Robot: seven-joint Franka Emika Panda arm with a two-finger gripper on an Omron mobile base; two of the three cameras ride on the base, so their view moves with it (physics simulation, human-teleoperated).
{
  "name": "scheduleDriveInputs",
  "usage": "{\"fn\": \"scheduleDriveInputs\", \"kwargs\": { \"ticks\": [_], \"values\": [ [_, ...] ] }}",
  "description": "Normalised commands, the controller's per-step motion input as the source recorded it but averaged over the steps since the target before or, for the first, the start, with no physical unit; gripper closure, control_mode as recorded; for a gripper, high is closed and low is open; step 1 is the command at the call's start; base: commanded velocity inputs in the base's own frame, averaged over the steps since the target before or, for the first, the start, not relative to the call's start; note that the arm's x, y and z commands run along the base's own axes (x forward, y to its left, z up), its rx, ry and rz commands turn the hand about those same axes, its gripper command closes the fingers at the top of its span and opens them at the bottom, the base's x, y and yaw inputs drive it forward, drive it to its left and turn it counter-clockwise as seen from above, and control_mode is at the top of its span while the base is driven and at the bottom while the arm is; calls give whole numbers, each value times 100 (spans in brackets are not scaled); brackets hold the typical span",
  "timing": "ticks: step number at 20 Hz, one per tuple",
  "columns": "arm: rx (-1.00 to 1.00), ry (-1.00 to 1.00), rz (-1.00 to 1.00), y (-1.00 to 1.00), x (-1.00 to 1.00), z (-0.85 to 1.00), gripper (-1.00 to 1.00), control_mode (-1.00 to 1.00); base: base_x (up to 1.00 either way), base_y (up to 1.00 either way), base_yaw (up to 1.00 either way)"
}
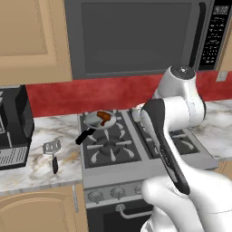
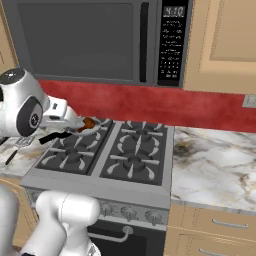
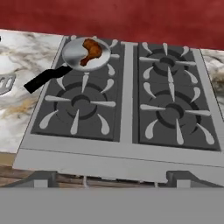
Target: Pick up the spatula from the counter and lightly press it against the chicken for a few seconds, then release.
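Your arm hides little of the spatula from the right. It lies on the counter, left of the stove, with bare room around. The chicken sits in the far left pan. Your gripper is spread wide, empty.

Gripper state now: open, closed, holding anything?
Gripper: open, holding nothing; the spatula lies on the counter.
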Motion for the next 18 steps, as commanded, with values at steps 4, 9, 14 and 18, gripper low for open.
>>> {"fn": "scheduleDriveInputs", "kwargs": {
  "ticks": [4, 9, 14, 18],
  "values": [
    [-7, -27, 0, 59, -59, -3, -100, -100, 0, 0, 0],
    [-1, -9, 0, 55, -22, -17, -100, -100, 0, 0, 0],
    [4, 7, 0, 46, -6, -2, -100, -100, 0, 0, 0],
    [7, 23, 0, 46, 0, 0, -100, -100, 0, 0, 0]
  ]
}}
